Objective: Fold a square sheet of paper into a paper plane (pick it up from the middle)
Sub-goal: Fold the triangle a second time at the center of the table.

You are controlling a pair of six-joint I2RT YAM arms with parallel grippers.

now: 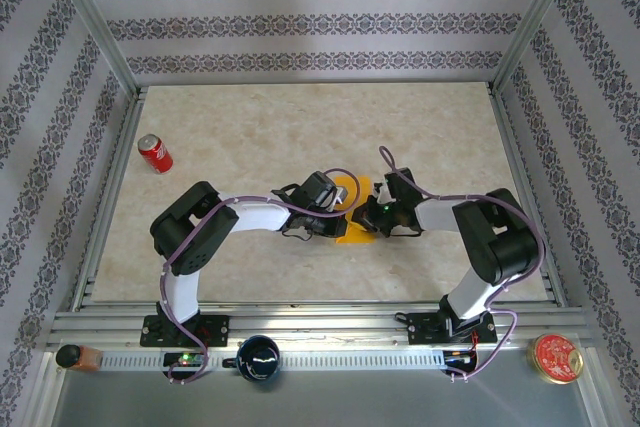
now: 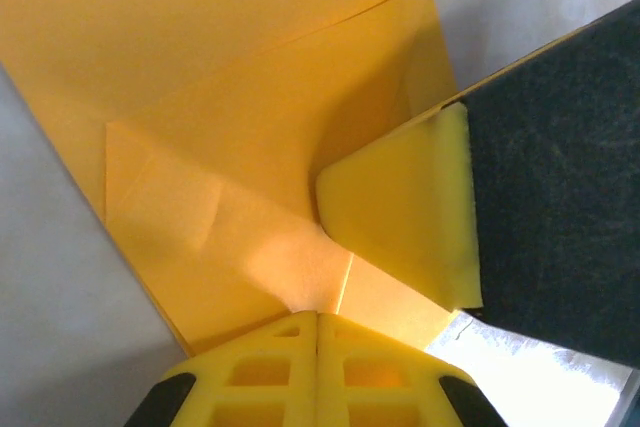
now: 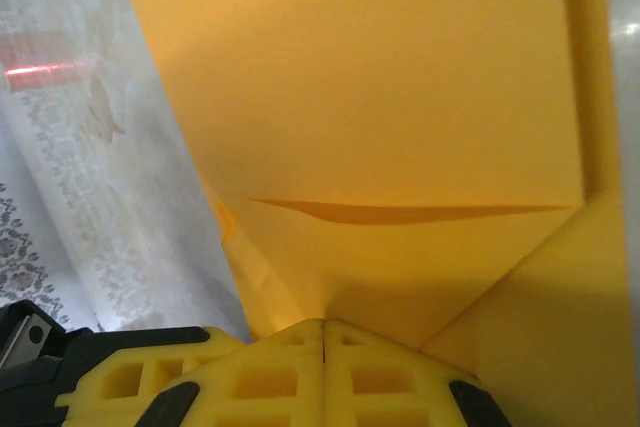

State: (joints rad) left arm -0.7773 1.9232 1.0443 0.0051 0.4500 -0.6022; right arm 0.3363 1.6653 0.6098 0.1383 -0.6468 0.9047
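Creased orange-yellow paper sheet [image 1: 356,235] at mid-surface [image 1: 250,137], folded into angled flaps. Ribbed yellow left pincer [image 2: 318,319] and right pincer [image 3: 323,327] each pinch its folds, covering most of it. A red can [image 1: 154,153] stands far left.

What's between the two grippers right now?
The partly folded orange-yellow paper, seen in the top view. The left gripper and right gripper face each other across it, and each wrist view shows its jaws shut on it.

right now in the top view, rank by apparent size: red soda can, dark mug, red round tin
1. red round tin and dark mug: about alike, can't split
2. red soda can: smallest, though farther away
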